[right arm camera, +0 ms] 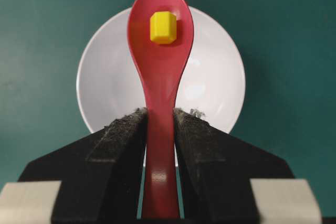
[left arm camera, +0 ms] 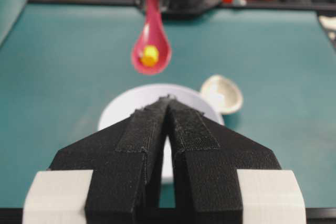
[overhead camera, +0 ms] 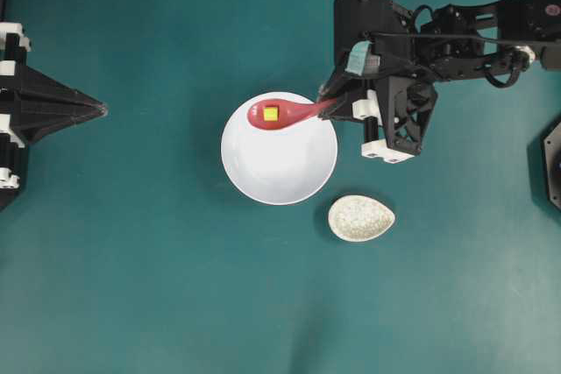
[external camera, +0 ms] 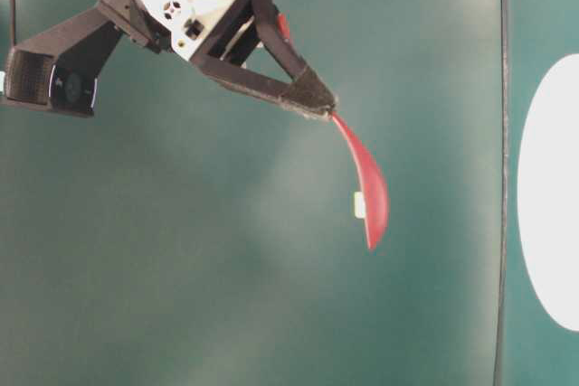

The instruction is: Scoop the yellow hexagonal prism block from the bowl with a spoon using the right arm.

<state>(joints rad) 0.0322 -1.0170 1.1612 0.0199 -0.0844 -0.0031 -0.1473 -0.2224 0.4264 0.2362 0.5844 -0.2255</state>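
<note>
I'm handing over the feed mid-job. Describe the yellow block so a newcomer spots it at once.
Find the large white bowl mid-table. Above its far rim the right gripper holds a pink-red spoon by the handle. The yellow hexagonal prism block sits in the spoon's scoop, the only bright yellow thing there; the speckled oval dish beside the bowl is empty.

- The spoon (right arm camera: 160, 77) handle's rear part shows behind the right gripper's (right arm camera: 160, 121) fingertips.
- The bowl (external camera: 547, 196) is cut off by the table-level view's right edge.
</note>
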